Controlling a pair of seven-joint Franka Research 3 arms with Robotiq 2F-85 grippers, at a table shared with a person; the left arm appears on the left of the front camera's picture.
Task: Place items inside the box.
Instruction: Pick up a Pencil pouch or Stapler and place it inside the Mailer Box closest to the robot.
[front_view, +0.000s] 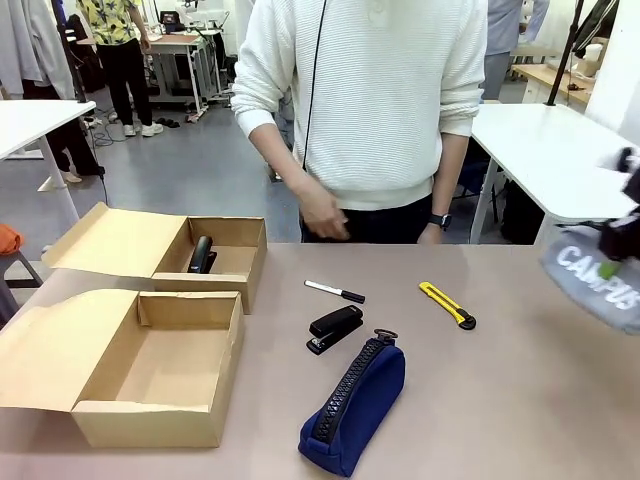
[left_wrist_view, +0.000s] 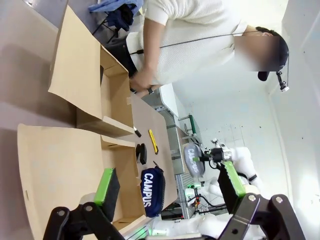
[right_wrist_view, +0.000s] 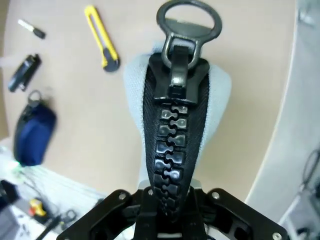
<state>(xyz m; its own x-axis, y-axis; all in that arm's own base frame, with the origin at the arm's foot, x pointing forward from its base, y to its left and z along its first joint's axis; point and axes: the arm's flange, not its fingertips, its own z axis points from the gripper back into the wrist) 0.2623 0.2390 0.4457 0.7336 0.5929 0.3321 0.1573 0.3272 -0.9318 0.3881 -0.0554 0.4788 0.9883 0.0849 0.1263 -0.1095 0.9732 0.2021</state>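
My right gripper (front_view: 612, 262) hangs above the table's right edge, shut on the light grey pencil case (front_view: 590, 278) marked CAMPUS. In the right wrist view its jaws (right_wrist_view: 167, 199) clamp the case (right_wrist_view: 217, 95) by the black zipper. The navy pencil case (front_view: 352, 405), a black stapler (front_view: 335, 328), the white marker (front_view: 335, 291) and the yellow-black utility knife (front_view: 447, 304) lie on the table. Another stapler (front_view: 202, 255) lies in the far box (front_view: 250, 270). The near box (front_view: 150, 420) holds nothing. My left gripper (left_wrist_view: 169, 182) is open, short of the near box (left_wrist_view: 65, 165).
A person in a white sweater stands at the far side, one hand (front_view: 320, 215) hanging just beyond the table edge. Both boxes have their lids folded out to the left. White tables stand behind at left and right.
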